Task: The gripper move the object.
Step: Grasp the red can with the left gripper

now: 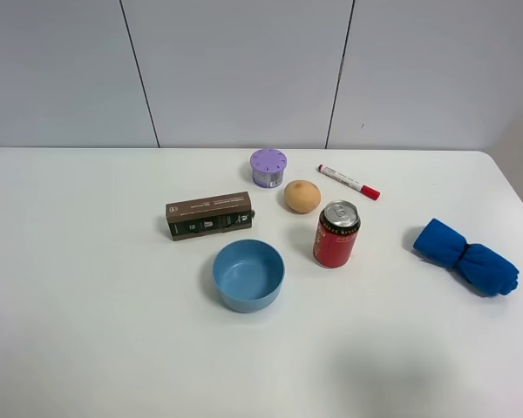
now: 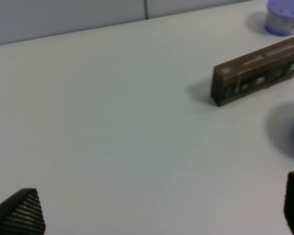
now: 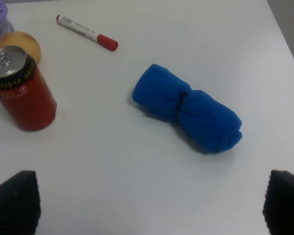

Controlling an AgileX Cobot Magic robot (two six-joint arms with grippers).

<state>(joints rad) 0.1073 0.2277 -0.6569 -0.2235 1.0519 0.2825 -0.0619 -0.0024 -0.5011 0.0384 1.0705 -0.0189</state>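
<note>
The red drink can (image 1: 336, 233) with a silver top stands upright on the white table, just right of the blue bowl (image 1: 248, 275). It also shows in the right wrist view (image 3: 22, 89). Neither arm shows in the exterior high view. My right gripper (image 3: 147, 205) is open and empty, with its black fingertips (image 3: 14, 203) wide apart, well short of the can. My left gripper (image 2: 157, 210) is open and empty, with one black fingertip (image 2: 19, 213) at each lower corner, over bare table.
A brown box (image 1: 209, 215), a purple-lidded tub (image 1: 268, 167), an orange-tan round object (image 1: 302, 196) and a red-capped marker (image 1: 349, 182) lie behind the can. A rolled blue cloth (image 1: 466, 256) lies at the right. The table's right edge (image 1: 514, 192) is near the cloth.
</note>
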